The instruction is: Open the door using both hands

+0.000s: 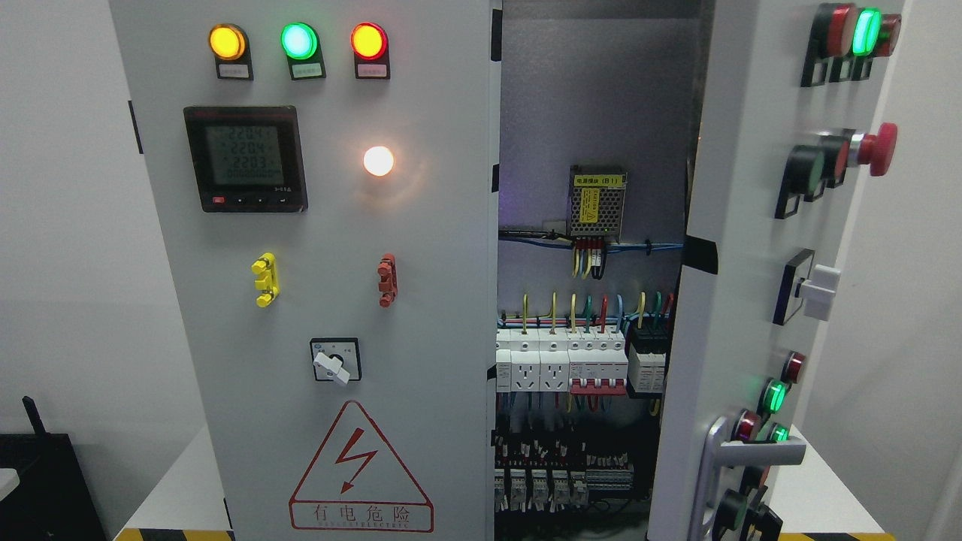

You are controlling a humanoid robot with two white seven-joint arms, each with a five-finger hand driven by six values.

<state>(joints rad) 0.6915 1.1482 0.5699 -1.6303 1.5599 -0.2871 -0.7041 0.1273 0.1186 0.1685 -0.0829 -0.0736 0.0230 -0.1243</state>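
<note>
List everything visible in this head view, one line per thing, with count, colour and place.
Grey metal cabinet left door: 1, grey, closed, left half.
Grey right door: 1, grey, swung open, right side.
Round indicator lamps: 3, yellow, green, red, top of left door.
Black digital meter: 1, black, below the lamps.
Lit round white lamp: 1, white, right of the meter.
Triangular warning sign: 1, red outline, bottom of left door.
White circuit breakers: one row, white, inside the cabinet.
Red mushroom push button: 1, red, upper right door.
Silver lever door handle: 1, silver, lower right door.
Robot hands: none in view.
</note>
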